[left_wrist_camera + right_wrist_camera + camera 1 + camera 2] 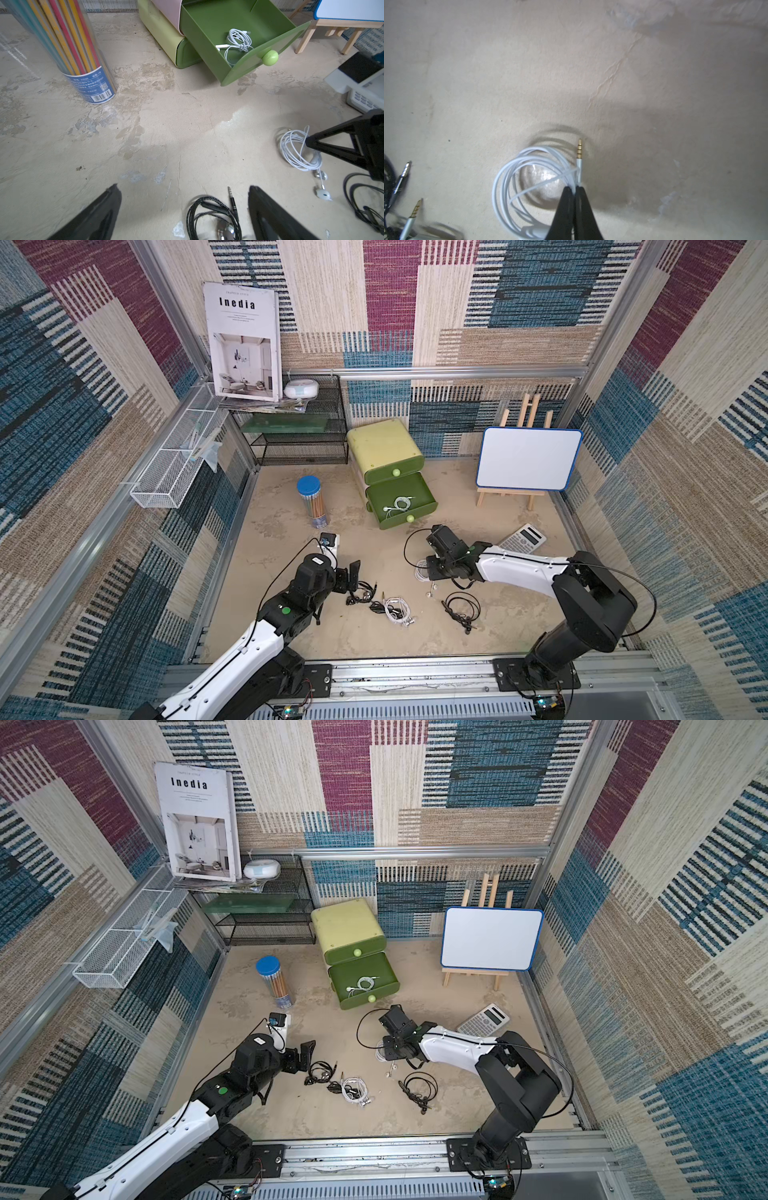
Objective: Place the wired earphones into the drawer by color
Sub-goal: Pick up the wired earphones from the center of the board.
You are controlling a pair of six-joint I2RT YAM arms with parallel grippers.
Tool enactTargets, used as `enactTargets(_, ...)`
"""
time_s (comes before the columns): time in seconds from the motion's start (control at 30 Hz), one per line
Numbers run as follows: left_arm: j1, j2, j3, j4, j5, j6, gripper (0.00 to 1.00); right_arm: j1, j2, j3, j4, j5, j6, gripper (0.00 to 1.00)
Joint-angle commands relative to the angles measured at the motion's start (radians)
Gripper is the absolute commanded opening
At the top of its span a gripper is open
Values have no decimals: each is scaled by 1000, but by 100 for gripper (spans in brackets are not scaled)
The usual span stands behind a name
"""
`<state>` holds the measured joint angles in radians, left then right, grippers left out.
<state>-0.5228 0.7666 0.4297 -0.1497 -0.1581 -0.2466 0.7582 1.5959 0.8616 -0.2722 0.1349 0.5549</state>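
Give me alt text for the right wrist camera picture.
The right gripper is shut on coiled white earphones, their gold jack plug sticking out past it, against a beige table. Two more plugs show at the edge.

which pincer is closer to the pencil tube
Left. The left pincer hangs open a little nearer the robot than the pencil tube, over black earphones; the right pincer is farther across, shut on a white earphone coil.

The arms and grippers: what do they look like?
Both the left arm and right arm have white shells, black joints and thin black cables looping alongside; a green dot marks the left. The left gripper and right gripper have black, tapered fingers.
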Motion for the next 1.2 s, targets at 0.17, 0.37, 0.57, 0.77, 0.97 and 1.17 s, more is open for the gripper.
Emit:
enactTargets(0.17,0,-1,-1,19,-3,10,99,2,-86,12,-44,51,-10,0)
enactTargets(0.37,0,-1,-1,20,-1,10,99,3,-137,42,-72,93,-31,0)
enactTargets(0.57,0,-1,-2,23,0,11,99,3,-174,87,-89,151,-70,0)
enactTargets(0.77,0,0,-3,26,23,19,99,3,-189,156,-110,236,-86,0)
enactTargets(0.97,0,7,-1,31,48,27,99,3,-195,213,-92,293,-139,0)
enactTargets(1.17,-1,8,-4,39,72,33,99,1,-180,269,-26,333,-206,0)
